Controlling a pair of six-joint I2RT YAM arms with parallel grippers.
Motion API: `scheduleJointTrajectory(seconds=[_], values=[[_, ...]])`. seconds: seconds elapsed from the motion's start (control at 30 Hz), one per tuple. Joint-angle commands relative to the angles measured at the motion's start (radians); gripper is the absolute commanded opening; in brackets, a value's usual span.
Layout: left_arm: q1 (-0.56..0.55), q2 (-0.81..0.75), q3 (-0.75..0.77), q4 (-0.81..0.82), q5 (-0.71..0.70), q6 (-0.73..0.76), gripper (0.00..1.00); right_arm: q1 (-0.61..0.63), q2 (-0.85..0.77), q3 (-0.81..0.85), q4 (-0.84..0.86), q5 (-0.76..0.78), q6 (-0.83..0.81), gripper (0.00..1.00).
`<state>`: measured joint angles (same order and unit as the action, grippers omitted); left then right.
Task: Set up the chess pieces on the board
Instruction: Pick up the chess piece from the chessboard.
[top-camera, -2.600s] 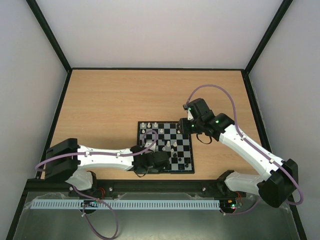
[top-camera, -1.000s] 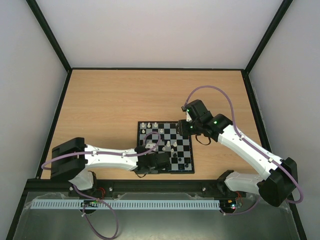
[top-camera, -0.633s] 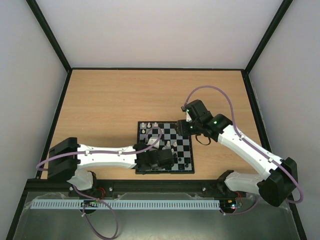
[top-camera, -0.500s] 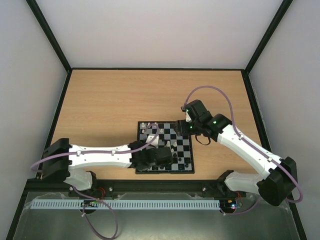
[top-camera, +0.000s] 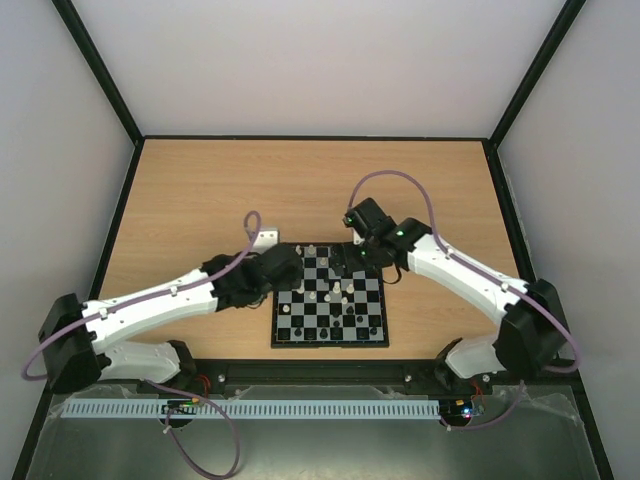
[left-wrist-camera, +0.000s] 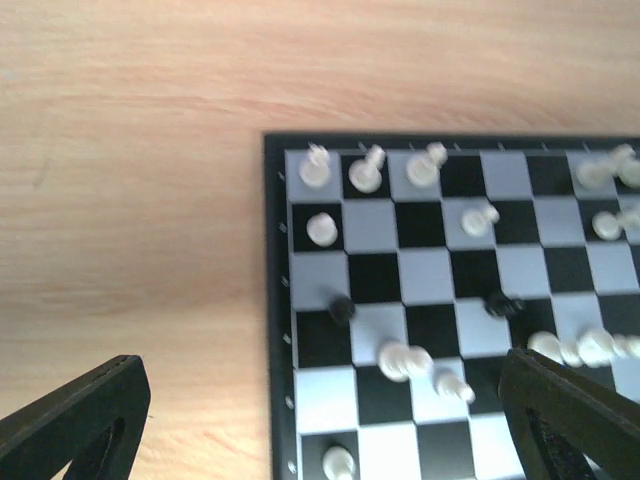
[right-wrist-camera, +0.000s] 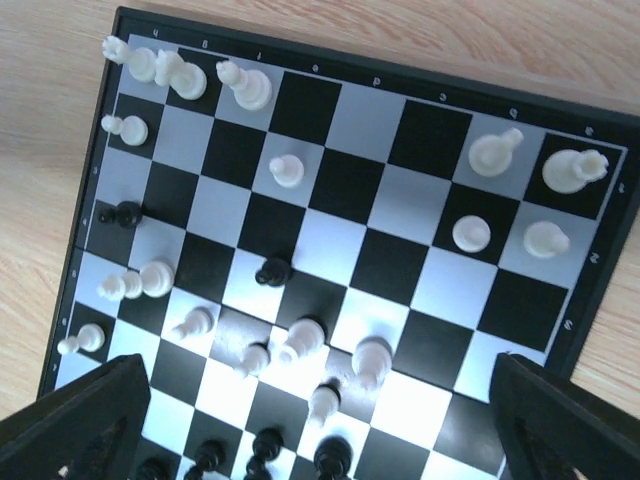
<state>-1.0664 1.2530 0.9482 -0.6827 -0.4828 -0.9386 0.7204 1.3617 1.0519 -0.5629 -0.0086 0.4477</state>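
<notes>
Sorting the scattered chess pieces (right-wrist-camera: 300, 340) into their home rows is judged to be the step in hand, and it is best started with a piece that stands alone. The board (top-camera: 330, 344) lies on the desk (top-camera: 200, 200) near its front edge, between the two arms. Both claws are spread wide and nothing is gripped. The left claw (left-wrist-camera: 320, 375) is held above the board's far-left corner, half over bare wood. The right claw (right-wrist-camera: 318, 375) is held above the far edge, looking down on most of the squares.

Some cream-white pieces are lined along one edge, while others are bunched near the middle with black ones mixed in. A few seem to be tipped over, though this cannot be told for certain.

A lone black piece (right-wrist-camera: 272, 271) is suggested as a first pick, since free squares are seen around it. The jaws should be narrowed before descent, so that neighbours are not brushed. The piece should be taken low on its body and lifted straight up. The crowded cluster is better left until room has been made. Since both wrists are close together, only one arm should be moved at a time.
</notes>
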Motion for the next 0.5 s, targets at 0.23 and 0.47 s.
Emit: scheduleJointTrajectory(seconds=[0.23, 0.47], values=[[0.213, -0.126, -0.120, 0.210, 0.110, 0.222, 0.99, 0.120, 0.202, 0.176, -0.079, 0.092, -0.005, 0.85], [0.250, -0.181, -0.161, 0.227, 0.129, 0.244, 0.99, 0.168, 0.267, 0.209, -0.081, 0.111, 0.012, 0.75]])
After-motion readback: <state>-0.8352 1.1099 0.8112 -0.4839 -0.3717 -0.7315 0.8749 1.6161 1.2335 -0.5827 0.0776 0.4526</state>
